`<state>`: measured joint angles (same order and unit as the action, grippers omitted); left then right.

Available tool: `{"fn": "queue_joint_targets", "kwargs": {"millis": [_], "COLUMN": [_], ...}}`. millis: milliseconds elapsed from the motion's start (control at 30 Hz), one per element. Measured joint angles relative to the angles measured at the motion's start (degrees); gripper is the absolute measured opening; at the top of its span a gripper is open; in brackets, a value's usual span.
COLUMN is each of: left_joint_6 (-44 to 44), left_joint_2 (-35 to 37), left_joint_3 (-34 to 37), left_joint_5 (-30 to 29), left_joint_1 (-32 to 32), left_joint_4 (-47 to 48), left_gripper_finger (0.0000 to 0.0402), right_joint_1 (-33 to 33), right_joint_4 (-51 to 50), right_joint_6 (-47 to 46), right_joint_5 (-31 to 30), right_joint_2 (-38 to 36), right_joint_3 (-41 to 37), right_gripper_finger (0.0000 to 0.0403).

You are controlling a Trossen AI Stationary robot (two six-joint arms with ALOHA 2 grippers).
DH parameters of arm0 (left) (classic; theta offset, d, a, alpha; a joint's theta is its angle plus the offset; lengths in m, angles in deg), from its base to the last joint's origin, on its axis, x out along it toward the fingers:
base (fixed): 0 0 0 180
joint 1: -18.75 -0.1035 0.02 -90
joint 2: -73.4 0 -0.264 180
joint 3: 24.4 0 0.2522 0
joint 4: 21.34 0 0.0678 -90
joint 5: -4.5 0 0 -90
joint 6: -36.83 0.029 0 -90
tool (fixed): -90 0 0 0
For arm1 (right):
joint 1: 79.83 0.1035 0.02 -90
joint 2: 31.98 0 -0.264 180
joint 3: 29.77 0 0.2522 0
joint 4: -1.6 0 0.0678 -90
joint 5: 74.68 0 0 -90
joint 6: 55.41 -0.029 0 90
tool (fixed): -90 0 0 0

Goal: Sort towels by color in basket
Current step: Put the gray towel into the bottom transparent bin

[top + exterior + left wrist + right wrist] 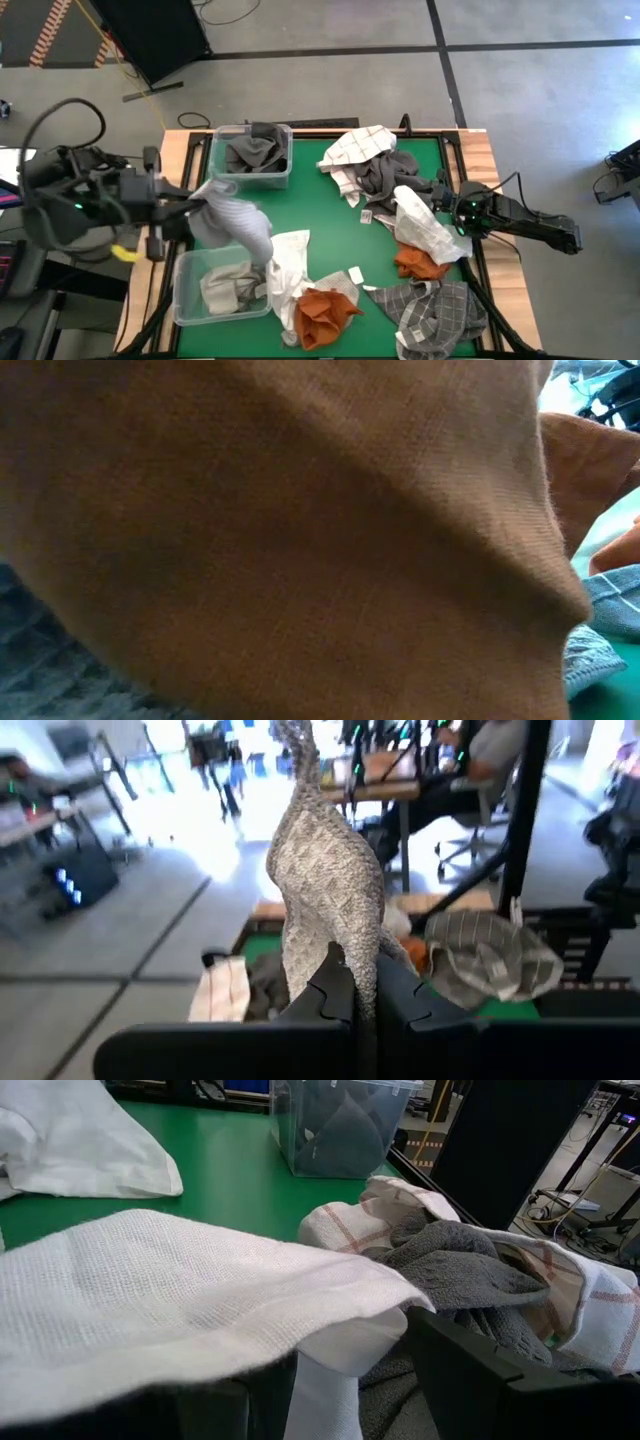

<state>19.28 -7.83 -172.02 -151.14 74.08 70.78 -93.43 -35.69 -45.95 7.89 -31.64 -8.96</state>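
Note:
My left gripper (196, 206) is at the table's left edge between two clear bins, shut on a light grey waffle towel (238, 226). My right gripper (443, 203) is at the right side, open, with a white towel (180, 1300) lying over it. On the green table lie a red-checked white towel (360, 148), a dark grey towel (385, 175), two rust orange towels (322, 315) (418, 262), a grey-and-white checked towel (435, 315) and a cream towel (290, 268). A rust orange towel (300, 540) fills the low view. My left gripper pinches the waffle towel between its two fingers at one bunched end (352, 982), coming in level from the table's left. The towel stretches away from the fingers toward the table's middle, lifted off the table near the fingers; whether its far end (264, 250) rests on anything, I cannot tell. My right gripper has the white towel's hemmed edge (370, 1295) draped over it, and a fold (325, 1380) hangs between its spread fingers (480, 1380). It comes in low from the table's right side. The towel lies slack on the pile and the table.
The far clear bin (215, 172) holds dark grey towels. The near clear bin (182, 300) holds light towels. Bare green table (330, 205) shows in the middle. The wooden table edges (490, 160) and a floor with cables surround it.

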Motion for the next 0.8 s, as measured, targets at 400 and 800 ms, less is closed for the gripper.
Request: {"fn": "queue_joint_targets", "kwargs": {"millis": [400,800], "left_joint_6": [6.8,5.9], "left_joint_2": [-0.4,-0.7], "left_joint_3": [0.0,0.0], "left_joint_5": [-6.9,-11.3], "left_joint_1": [7.3,11.6], "left_joint_4": [-5.8,-5.8], "left_gripper_finger": [0.0000,0.0000], "right_joint_1": [0.0,0.0], "right_joint_4": [0.0,0.0], "right_joint_6": [0.0,0.0], "right_joint_5": [0.0,0.0], "right_joint_2": [0.0,0.0], "right_joint_3": [0.0,0.0], "right_gripper_finger": [0.0217,0.0217]}}
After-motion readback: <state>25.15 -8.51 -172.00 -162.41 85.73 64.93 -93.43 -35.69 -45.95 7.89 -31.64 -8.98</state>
